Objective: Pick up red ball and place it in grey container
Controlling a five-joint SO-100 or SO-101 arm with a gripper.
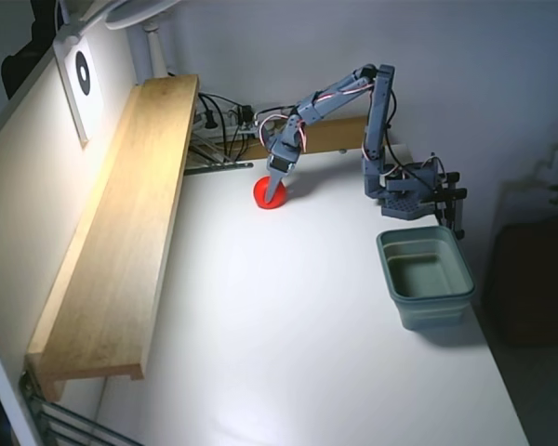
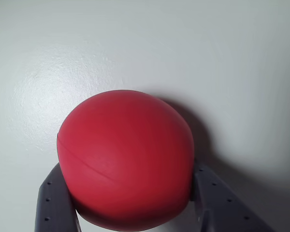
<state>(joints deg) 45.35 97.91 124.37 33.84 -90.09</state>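
Wrist view showing fingers point(image 2: 55, 205) flanking red ball point(image 2: 124, 159), seemingly touching, grip unconfirmed; risking smooth ball squirting out, rolling across bench point(image 1: 298, 353) before reaching grey container point(image 1: 426, 277).

Red ball point(image 2: 124, 159): plain bright red; container point(image 1: 426, 277): grey-green; arm point(image 1: 339, 98): grey-blue; table point(image 1: 288, 353): white; shelf point(image 1: 121, 223): light wood

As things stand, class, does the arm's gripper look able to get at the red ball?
Probably yes. The gripper is already down at the red ball, and the wrist view shows a finger on each side of it. Nothing stands between them on the table.
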